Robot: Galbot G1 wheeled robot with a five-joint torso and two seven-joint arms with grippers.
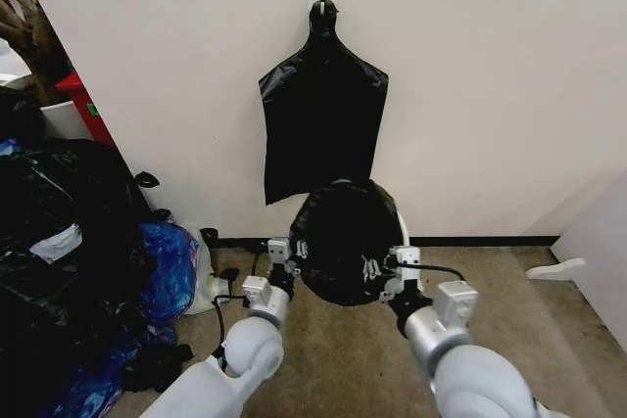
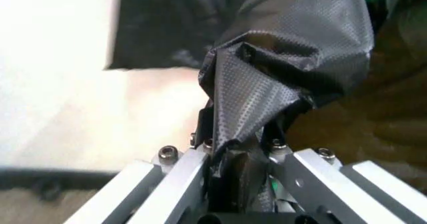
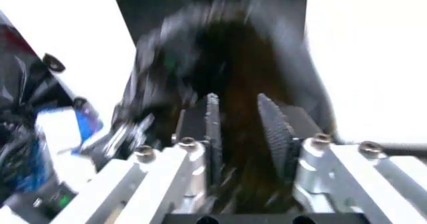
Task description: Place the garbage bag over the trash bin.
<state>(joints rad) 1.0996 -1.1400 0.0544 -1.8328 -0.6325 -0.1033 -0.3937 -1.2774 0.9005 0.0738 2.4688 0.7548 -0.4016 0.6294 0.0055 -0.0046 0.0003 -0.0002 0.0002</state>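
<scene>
Left gripper holds black bag at bin's mouth

Both our arms reach forward toward the white wall, where the garbage bag (image 1: 345, 242), thin, glossy and crinkled black plastic, covers the trash bin (image 1: 401, 227). Its round black face tilts toward us; a sliver of cream-white rim shows on the right. Our left gripper (image 1: 285, 254) has its jaws clamped on a bunched fold of the dimpled film at the bag's left edge. Our right gripper (image 1: 385, 276) sits at the right edge, its ridged jaws parted with dark plastic between them. A flat black bag hangs upright from a wall hook above, long axis vertical.
</scene>
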